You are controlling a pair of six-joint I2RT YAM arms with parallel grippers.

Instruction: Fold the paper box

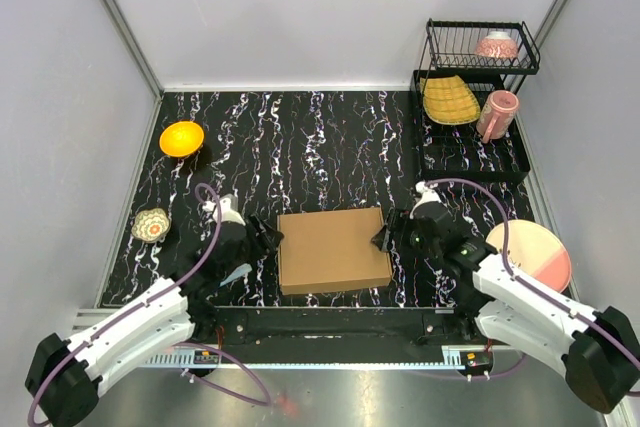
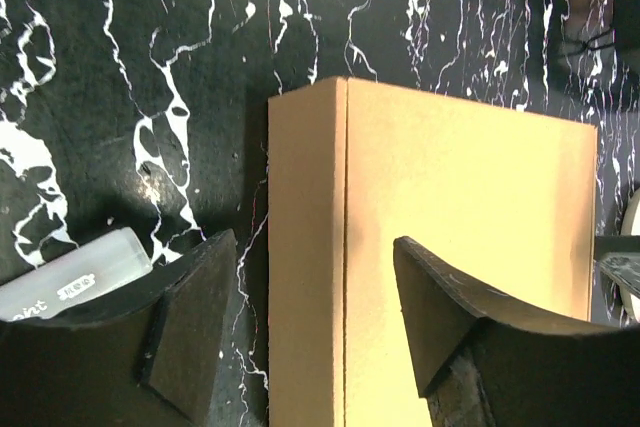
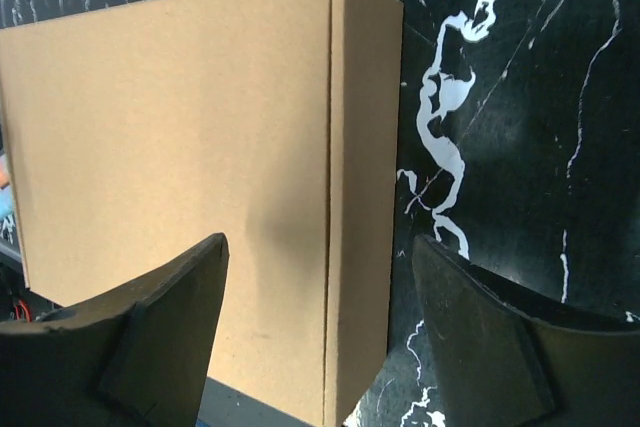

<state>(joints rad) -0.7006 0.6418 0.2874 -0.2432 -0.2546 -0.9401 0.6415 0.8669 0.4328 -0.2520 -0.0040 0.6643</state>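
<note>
Both grippers open at the ends of the closed box

The left gripper (image 2: 312,247) has its jaws spread wide, astride the left edge of the paper box (image 1: 333,250): one finger sits over the bare table beside the box's side wall, the other over the lid. Whether either finger touches the cardboard cannot be told. The right gripper (image 3: 320,247) mirrors it at the right edge, jaws a little wider apart, one over the lid and one over the table.

The box lies flat and closed between the two arms, near the front of the black marbled table (image 1: 330,137). A white labelled tube (image 2: 70,282) lies just beside the left fingers.

Further out, a patterned bowl (image 1: 151,225) and an orange bowl (image 1: 181,138) sit at the left, a pink plate (image 1: 530,255) at the right, and a black dish rack (image 1: 478,57) with crockery in the far right corner
</note>
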